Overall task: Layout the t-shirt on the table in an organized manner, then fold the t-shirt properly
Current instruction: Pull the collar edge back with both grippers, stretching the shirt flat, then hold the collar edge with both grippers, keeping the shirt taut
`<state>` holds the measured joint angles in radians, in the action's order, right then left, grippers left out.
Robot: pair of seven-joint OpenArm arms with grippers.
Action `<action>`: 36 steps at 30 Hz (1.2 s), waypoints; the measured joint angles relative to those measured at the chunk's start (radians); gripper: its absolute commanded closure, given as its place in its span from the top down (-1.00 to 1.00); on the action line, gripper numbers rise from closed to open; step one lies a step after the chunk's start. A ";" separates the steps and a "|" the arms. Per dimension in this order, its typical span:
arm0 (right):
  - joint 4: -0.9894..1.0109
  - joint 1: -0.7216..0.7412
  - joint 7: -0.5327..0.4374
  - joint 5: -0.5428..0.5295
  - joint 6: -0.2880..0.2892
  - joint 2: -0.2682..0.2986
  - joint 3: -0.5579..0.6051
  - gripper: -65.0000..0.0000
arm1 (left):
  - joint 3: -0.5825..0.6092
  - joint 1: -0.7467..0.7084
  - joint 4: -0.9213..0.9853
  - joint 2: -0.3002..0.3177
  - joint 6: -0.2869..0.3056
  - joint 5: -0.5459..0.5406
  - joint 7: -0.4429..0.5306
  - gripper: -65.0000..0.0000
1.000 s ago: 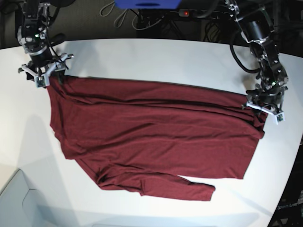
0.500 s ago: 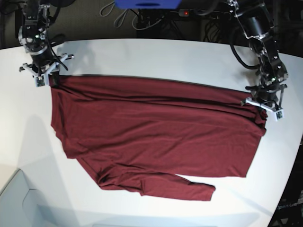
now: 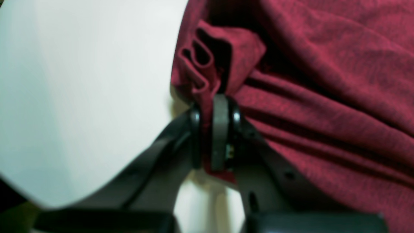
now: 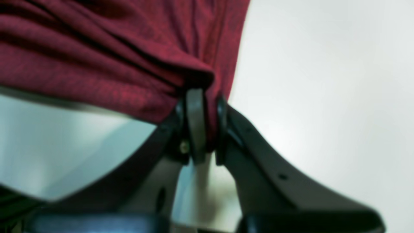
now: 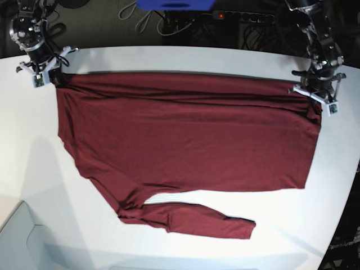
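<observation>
Left arm's fingers [image 3: 220, 129] and right arm's fingers [image 4: 195, 126] are clamped on corners of the plain maroon soft fabric t-shirt [image 5: 185, 146], spread across the smooth white desk [image 5: 169, 59].

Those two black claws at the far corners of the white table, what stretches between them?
In the base view, only the dark red fabric t-shirt, its far edge pulled taut between them.

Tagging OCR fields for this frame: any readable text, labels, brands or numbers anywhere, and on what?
None readable.
t-shirt: plain, no print.
table: bare white, no markings.
left gripper, right gripper: no lettering visible.
Blue object at top edge: no text visible.
</observation>
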<state>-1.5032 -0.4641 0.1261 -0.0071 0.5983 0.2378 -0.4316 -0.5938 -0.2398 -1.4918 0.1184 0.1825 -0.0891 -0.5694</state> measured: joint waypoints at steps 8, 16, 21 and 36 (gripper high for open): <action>-0.006 -0.063 -0.032 -0.018 0.008 0.000 0.000 -1.00 | -0.015 -0.112 -0.104 -0.041 0.002 0.005 -0.013 -1.00; -0.011 -0.099 -0.052 -0.027 0.005 -0.023 -0.007 -1.00 | -0.052 -0.158 -0.142 -0.048 0.002 0.009 -0.033 -1.00; -0.012 -0.100 -0.053 -0.027 0.002 -0.047 -0.015 -1.00 | -0.048 -0.162 -0.143 -0.047 0.002 0.014 -0.033 -1.00; -0.089 -0.146 -0.021 -0.016 0.012 -0.163 -0.089 -1.00 | -0.018 -0.130 -0.132 0.001 0.002 0.017 -0.044 -1.00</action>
<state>-1.5925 -0.6098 0.1051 -0.0227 0.6106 0.0746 -0.5205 -0.6113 -0.3702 -1.6238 0.1196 0.1841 -0.0719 -0.6136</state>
